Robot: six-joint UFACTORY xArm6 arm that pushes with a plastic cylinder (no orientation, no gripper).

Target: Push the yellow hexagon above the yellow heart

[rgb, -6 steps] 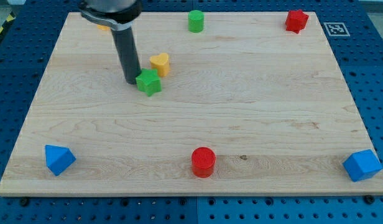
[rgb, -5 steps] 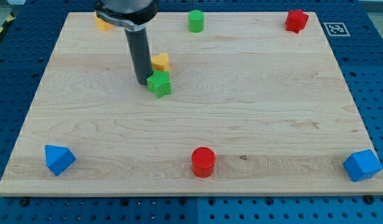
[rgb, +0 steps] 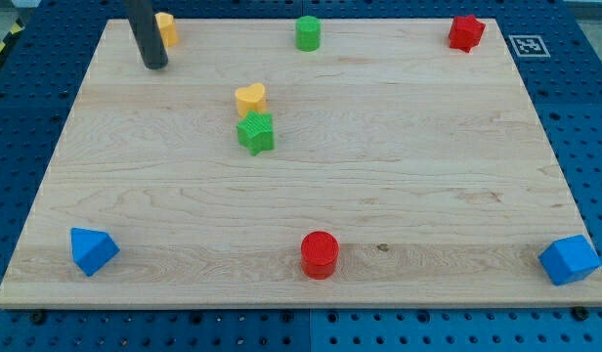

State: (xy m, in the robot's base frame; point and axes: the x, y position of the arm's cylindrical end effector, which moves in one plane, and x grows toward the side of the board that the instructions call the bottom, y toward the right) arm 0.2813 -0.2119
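Note:
The yellow hexagon (rgb: 166, 28) sits near the board's top left corner, partly hidden by my rod. My tip (rgb: 155, 65) rests on the board just below and left of the hexagon. The yellow heart (rgb: 250, 99) lies left of the board's centre, well to the lower right of the hexagon. A green star (rgb: 255, 132) sits directly below the heart, touching or nearly touching it.
A green cylinder (rgb: 308, 32) stands at top centre and a red star (rgb: 466, 31) at top right. A blue triangular block (rgb: 92, 249) is at bottom left, a red cylinder (rgb: 320, 254) at bottom centre, a blue cube (rgb: 570, 259) at bottom right. The wooden board (rgb: 399, 166) lies on a blue pegboard.
My tip has moved from beside the green star up and left to the yellow hexagon. The green star was pushed slightly right and now sits below the heart.

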